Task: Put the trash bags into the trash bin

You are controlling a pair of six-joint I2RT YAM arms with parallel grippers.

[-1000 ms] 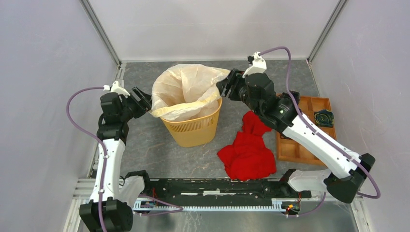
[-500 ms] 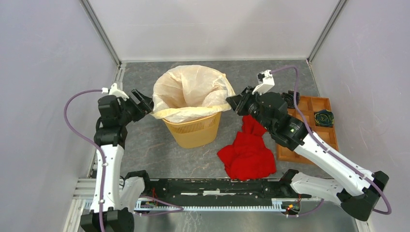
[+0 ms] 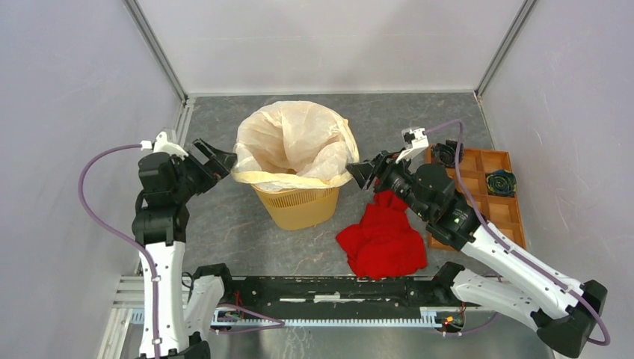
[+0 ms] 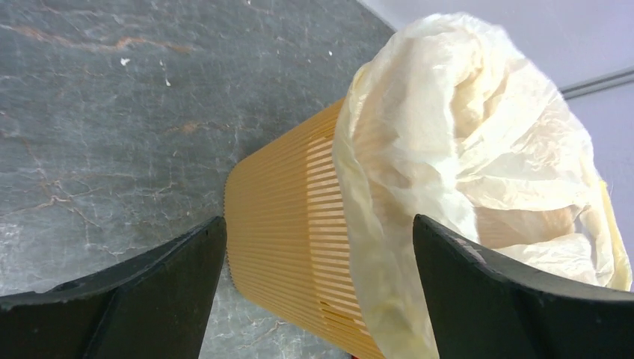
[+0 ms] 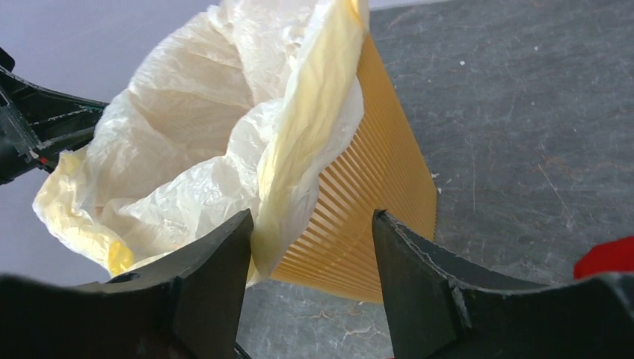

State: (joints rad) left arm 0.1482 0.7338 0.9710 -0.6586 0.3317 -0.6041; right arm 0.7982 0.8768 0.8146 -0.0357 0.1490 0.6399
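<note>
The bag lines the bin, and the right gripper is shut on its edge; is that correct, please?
Not quite: the bag does line the bin, but the right gripper is open, not shut on its edge; the right wrist view shows its fingers spread apart.

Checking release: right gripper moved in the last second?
Yes. The right gripper slid down-frame toward the arm bases, along the right side of the trash bin.

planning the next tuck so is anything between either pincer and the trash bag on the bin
Nothing visible. The left pincer and right pincer hang open on either side of the trash bag, which is draped over the rim of the trash bin. The red cloth lies off to the side.
</note>
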